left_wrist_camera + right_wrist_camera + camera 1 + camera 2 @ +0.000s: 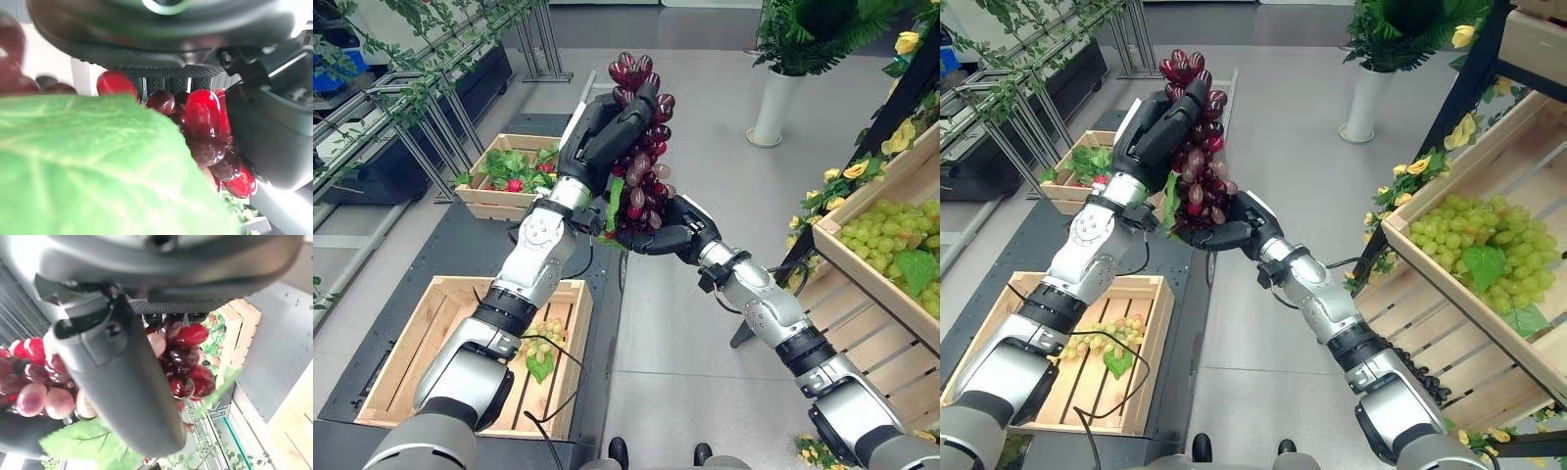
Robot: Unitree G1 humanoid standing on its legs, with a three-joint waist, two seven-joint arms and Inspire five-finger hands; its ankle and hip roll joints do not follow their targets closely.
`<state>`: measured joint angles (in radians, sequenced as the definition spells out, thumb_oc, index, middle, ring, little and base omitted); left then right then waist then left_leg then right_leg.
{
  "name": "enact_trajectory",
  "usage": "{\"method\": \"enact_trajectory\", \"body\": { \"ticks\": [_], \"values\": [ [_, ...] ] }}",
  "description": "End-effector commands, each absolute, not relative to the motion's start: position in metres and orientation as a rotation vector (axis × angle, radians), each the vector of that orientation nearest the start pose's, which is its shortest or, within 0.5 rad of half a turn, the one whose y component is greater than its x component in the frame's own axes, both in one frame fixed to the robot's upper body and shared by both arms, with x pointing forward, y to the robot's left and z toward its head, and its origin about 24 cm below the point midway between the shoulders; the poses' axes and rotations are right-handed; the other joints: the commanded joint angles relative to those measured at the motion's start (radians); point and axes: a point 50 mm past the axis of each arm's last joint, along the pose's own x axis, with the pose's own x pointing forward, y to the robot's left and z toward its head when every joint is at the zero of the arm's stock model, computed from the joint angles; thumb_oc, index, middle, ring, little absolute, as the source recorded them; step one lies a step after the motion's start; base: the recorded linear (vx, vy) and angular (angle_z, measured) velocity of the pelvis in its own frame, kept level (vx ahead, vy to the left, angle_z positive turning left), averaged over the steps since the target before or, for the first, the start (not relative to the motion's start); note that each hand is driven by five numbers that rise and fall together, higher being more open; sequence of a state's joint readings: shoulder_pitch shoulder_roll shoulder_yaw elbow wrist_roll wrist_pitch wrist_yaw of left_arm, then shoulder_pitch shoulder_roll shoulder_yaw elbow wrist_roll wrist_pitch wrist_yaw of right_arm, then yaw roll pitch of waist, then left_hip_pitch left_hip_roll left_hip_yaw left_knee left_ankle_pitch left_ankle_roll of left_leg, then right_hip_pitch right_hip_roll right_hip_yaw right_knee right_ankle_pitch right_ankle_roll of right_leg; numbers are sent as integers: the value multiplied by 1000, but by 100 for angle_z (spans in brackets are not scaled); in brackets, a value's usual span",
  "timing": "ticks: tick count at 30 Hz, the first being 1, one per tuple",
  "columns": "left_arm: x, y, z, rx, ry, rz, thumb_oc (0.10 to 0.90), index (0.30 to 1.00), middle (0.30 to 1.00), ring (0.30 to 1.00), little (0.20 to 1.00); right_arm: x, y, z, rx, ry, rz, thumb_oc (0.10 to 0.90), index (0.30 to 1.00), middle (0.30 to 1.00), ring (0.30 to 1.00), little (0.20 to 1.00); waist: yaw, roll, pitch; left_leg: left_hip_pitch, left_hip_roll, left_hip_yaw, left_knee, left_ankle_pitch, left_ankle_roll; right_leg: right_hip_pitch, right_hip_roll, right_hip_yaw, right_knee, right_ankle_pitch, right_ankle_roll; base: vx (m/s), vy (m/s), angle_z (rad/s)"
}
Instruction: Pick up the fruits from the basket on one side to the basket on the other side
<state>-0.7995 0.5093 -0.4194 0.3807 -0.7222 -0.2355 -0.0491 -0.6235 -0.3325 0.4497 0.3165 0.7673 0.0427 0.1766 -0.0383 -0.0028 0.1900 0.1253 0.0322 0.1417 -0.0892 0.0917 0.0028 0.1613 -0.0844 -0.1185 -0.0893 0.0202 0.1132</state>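
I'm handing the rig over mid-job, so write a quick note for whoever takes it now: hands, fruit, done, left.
Left hand: fingers curled round the upper part of the red grape bunch, held up in mid-air.
Right hand: open under the bottom of the same bunch.
Wooden crate on the robot's left holds one green grape bunch with a leaf.
Crate on the right is partly filled with green grapes.
A farther crate holds leaves and red fruit.
Done: red bunch lifted, both hands on it.
Left: set it in the target crate and release. Which hand should keep it is unclear.
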Motion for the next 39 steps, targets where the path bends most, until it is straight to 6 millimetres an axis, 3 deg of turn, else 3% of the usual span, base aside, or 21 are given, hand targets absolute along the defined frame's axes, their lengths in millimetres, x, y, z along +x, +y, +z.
{"method": "enact_trajectory", "body": {
  "ticks": [1, 8, 14, 15, 16, 26, 32, 34, 35, 37, 38, 39],
  "values": [
    [362, 101, 284, -132, -699, -527, 400, 300, 300, 300, 300, 349, -53, 172, 339, -202, 736, 800, 900, 900, 900, 900, 11, 17, -143, 33, -69, -38, 2, -174, -14, 0, 63, -45, 2, -79, -65, 0, 0, 0],
    [362, 90, 282, -100, -680, -550, 400, 300, 300, 300, 300, 350, -47, 194, 398, -305, 695, 800, 900, 900, 900, 900, 21, 16, -146, 34, -68, -45, 2, -175, -14, 3, 63, -52, 2, -81, -66, 0, 0, 0],
    [367, 96, 276, -86, -652, -507, 400, 300, 300, 300, 300, 348, -48, 209, 464, -395, 634, 800, 900, 900, 900, 900, 21, 21, -149, 33, -68, -46, 2, -175, -12, 1, 64, -49, 2, -80, -66, 0, 0, 0],
    [369, 99, 274, -86, -644, -491, 400, 300, 300, 300, 300, 348, -50, 210, 484, -410, 617, 684, 726, 726, 726, 726, 20, 22, -150, 33, -67, -45, 2, -175, -11, 1, 64, -47, 2, -80, -66, 0, 0, 0],
    [370, 100, 273, -88, -639, -482, 400, 300, 300, 300, 300, 348, -50, 210, 497, -414, 611, 400, 300, 300, 300, 300, 20, 23, -150, 34, -67, -44, 2, -175, -11, 2, 65, -46, 2, -80, -67, 0, 0, 0],
    [379, 120, 267, -77, -613, -373, 400, 300, 300, 300, 300, 349, -57, 206, 503, -431, 573, 400, 300, 300, 300, 300, 17, 26, -152, 32, -65, -41, 2, -172, -12, -2, 65, -44, 2, -78, -67, 0, 0, 0],
    [385, 141, 260, -54, -587, -263, 400, 300, 300, 300, 300, 352, -66, 199, 458, -422, 536, 400, 300, 300, 300, 300, 13, 30, -152, 33, -64, -36, 2, -173, -14, -3, 65, -41, 2, -79, -68, 0, 0, 0],
    [388, 157, 254, -57, -566, -209, 400, 300, 300, 300, 300, 353, -73, 196, 450, -415, 522, 400, 300, 300, 300, 300, 10, 31, -153, 34, -63, -34, 2, -173, -14, -3, 65, -39, 2, -77, -66, 0, 0, 0],
    [389, 161, 253, -54, -561, -193, 478, 418, 418, 418, 418, 353, -75, 194, 450, -413, 517, 400, 300, 300, 300, 300, 8, 31, -154, 34, -63, -32, 2, -173, -15, -4, 65, -39, 2, -77, -65, 0, 0, 0],
    [391, 172, 250, -60, -547, -145, 502, 453, 453, 453, 453, 354, -81, 191, 451, -410, 500, 400, 300, 300, 300, 300, 6, 32, -152, 34, -62, -30, 2, -172, -15, -4, 64, -38, 2, -75, -65, 0, 0, 0],
    [391, 177, 248, -58, -540, -127, 675, 712, 712, 712, 712, 354, -83, 190, 453, -409, 494, 400, 300, 300, 300, 300, 4, 32, -151, 35, -62, -28, 2, -172, -16, -4, 64, -37, 2, -74, -64, 0, 0, 0],
    [392, 185, 244, -64, -521, -91, 800, 900, 900, 900, 900, 354, -89, 186, 455, -406, 475, 400, 300, 300, 300, 300, 0, 33, -150, 35, -62, -25, 2, -173, -16, -5, 64, -35, 2, -73, -64, 0, 0, 0]
  ]
}}
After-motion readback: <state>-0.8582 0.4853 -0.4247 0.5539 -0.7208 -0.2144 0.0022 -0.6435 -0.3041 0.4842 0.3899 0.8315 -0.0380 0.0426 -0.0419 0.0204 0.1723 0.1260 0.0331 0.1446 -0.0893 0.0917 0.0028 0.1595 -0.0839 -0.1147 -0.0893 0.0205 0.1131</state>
